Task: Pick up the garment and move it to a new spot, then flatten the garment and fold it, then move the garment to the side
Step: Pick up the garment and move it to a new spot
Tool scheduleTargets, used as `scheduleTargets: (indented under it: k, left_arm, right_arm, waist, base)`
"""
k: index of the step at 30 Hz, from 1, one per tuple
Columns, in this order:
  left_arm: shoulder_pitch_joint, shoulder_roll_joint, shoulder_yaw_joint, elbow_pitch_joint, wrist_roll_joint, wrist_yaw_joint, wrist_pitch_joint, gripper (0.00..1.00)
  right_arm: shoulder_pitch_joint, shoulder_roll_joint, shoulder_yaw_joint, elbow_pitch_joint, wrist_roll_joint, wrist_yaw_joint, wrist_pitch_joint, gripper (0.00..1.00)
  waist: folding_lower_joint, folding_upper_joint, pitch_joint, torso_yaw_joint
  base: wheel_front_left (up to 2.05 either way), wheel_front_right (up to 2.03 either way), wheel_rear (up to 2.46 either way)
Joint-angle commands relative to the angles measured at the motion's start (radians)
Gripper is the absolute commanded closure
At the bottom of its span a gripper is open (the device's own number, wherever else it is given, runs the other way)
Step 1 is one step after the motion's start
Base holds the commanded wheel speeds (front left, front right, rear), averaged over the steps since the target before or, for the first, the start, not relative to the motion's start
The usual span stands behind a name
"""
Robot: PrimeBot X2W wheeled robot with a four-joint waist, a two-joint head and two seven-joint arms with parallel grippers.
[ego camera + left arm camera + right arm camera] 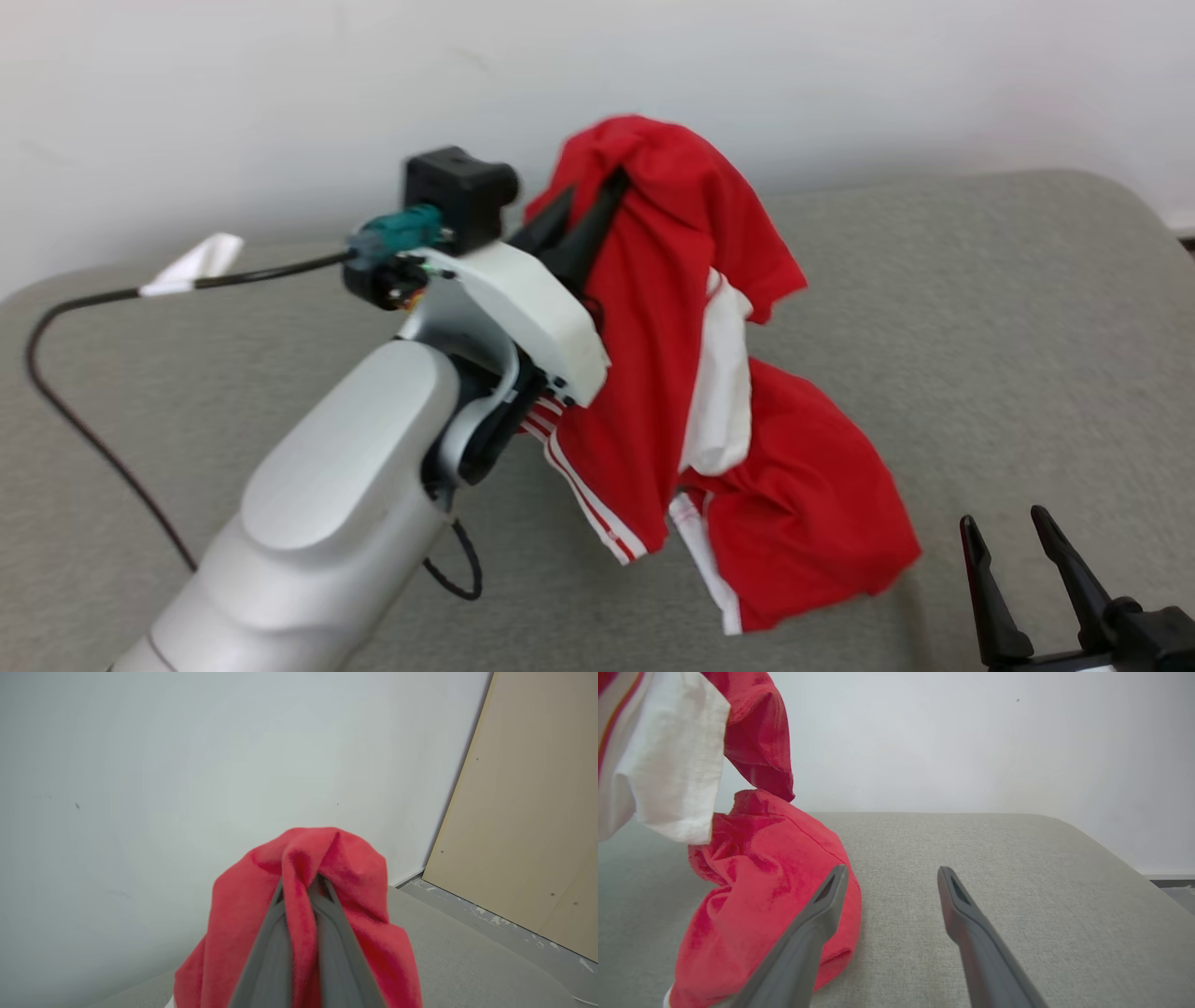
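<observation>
Now my left gripper [592, 207] pinches the garment [653, 373], right gripper [1004, 521] wide; I should lift higher so the hem clears the desk [1008, 308].

This looks like a bare robotics test room, not a home. A plain white painted wall [187, 765] stands behind a grey fabric-covered table with rounded corners [1017, 896]. Beside the table, a rough grey floor flecked with white paint [490, 924] meets a tall beige wooden panel dotted with screws [528, 812]. A loose black cable [84, 411] with a white tape tag [196, 263] crosses the table to a silver-white robot arm [336, 485].
</observation>
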Motion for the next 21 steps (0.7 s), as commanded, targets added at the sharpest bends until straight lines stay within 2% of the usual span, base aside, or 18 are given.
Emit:
scheduleTargets:
  k: [1, 5, 11, 18, 21]
  left_arm:
    - [0.024, 0.019, 0.022, -0.020, -0.016, 0.012, -0.006, 1.00]
    - [0.028, 0.047, 0.053, -0.041, -0.026, 0.033, -0.010, 1.00]
    - [0.039, 0.144, 0.119, -0.039, -0.017, 0.078, -0.005, 1.00]
    - [0.077, 0.252, 0.186, 0.030, -0.030, 0.114, -0.005, 1.00]
    - [0.086, 0.285, 0.211, 0.083, -0.041, 0.111, -0.015, 1.00]
  right_arm:
    - [0.018, -0.010, 0.000, 0.001, -0.003, -0.002, 0.000, 0.00]
    - [0.022, -0.015, -0.001, 0.001, -0.001, -0.002, 0.000, 0.00]
    - [0.029, -0.015, 0.001, -0.001, 0.002, -0.002, 0.000, 0.00]
    - [0.034, -0.014, 0.001, -0.001, 0.000, -0.002, 0.000, 0.00]
    - [0.020, -0.021, 0.007, -0.005, -0.002, -0.002, 0.000, 0.00]
  waist:
    - [0.0000, 0.0000, -0.045, 0.079]
    - [0.0000, 0.0000, -0.053, 0.128]
    - [0.0000, 0.0000, -0.049, 0.215]
    - [0.0000, 0.0000, -0.028, 0.296]
    - [0.0000, 0.0000, -0.010, 0.313]
  base:
    - [0.00, 0.00, 0.00]
    - [0.00, 0.00, 0.00]
    - [0.00, 0.00, 0.00]
    - [0.00, 0.00, 0.00]
    - [0.00, 0.00, 0.00]
